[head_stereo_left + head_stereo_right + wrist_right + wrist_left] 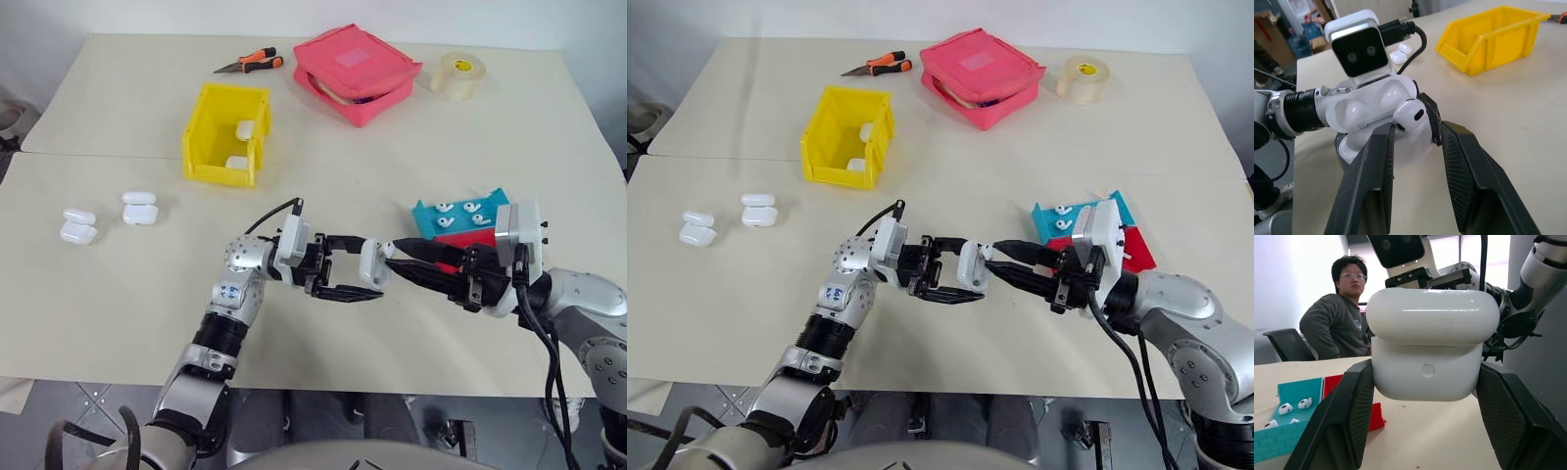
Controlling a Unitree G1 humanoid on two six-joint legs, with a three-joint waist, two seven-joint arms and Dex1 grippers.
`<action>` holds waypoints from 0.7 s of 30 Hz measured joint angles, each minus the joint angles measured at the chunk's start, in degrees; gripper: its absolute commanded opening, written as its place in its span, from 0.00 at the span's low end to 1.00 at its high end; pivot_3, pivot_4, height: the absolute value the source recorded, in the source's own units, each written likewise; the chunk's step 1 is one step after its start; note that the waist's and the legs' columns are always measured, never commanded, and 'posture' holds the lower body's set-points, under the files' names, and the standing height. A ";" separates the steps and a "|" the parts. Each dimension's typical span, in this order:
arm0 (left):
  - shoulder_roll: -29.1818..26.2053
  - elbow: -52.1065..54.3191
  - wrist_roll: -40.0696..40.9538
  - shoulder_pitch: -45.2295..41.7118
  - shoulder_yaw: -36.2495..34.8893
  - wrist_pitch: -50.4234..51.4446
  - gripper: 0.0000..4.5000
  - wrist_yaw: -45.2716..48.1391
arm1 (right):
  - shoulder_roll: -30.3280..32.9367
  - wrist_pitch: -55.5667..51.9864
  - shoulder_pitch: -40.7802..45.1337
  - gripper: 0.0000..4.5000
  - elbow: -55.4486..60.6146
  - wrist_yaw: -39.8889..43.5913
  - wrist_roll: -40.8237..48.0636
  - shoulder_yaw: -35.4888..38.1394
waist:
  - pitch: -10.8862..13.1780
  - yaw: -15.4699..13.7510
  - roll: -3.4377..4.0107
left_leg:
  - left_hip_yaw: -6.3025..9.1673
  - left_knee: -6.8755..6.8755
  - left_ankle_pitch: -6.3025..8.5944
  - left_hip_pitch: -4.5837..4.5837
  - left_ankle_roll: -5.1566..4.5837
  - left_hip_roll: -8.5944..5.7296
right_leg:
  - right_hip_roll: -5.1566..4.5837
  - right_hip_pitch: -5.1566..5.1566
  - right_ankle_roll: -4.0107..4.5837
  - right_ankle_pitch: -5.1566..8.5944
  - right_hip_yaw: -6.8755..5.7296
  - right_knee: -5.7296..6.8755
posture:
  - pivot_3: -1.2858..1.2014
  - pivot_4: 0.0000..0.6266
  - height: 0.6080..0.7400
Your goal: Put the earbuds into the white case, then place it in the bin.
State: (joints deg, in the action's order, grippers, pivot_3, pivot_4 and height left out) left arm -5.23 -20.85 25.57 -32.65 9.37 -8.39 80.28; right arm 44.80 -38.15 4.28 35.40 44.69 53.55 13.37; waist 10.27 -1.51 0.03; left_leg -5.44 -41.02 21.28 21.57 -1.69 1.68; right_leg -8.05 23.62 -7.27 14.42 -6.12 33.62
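Note:
My left gripper (pixel 370 266) is shut on the white case (pixel 1432 357), held above the table with its lid open. One earbud (pixel 1409 115) sits stem-down in the case's opening. My right gripper (pixel 1418 128) points at the case from the right, its fingers a little wider apart than that earbud. Several more earbuds (pixel 460 208) lie on a teal and red tray (pixel 431 220) behind the right gripper. The yellow bin (pixel 201 127) stands at the far left-centre of the table with two white cases inside.
Two more white cases (pixel 78 225) (pixel 139 209) lie on the table at the left. At the back are a pink-red pouch (pixel 355 70), a tape roll (pixel 457 75) and orange-handled pliers (pixel 250 64). A person (pixel 1347 318) sits beyond the table.

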 measured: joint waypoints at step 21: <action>-1.19 -7.25 -1.36 -3.01 -3.76 -4.87 0.61 -2.93 | 9.12 0.94 4.25 0.33 -9.23 -0.01 -10.58 2.50 | 0.01 0.12 -0.02 | -0.05 0.02 0.01 0.04 -0.01 -0.06 | 0.05 0.02 -0.05 -0.03 -0.01 -0.07 | 0.52 0.24 1.00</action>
State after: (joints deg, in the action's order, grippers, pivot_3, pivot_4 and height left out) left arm -6.42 -28.09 24.21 -35.66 5.61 -13.26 77.35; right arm 53.92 -37.21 8.53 26.17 44.68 42.97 15.86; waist 10.28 -1.38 0.01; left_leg -5.48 -41.01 21.29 21.61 -1.70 1.62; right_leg -8.00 23.64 -7.32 14.39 -6.13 33.55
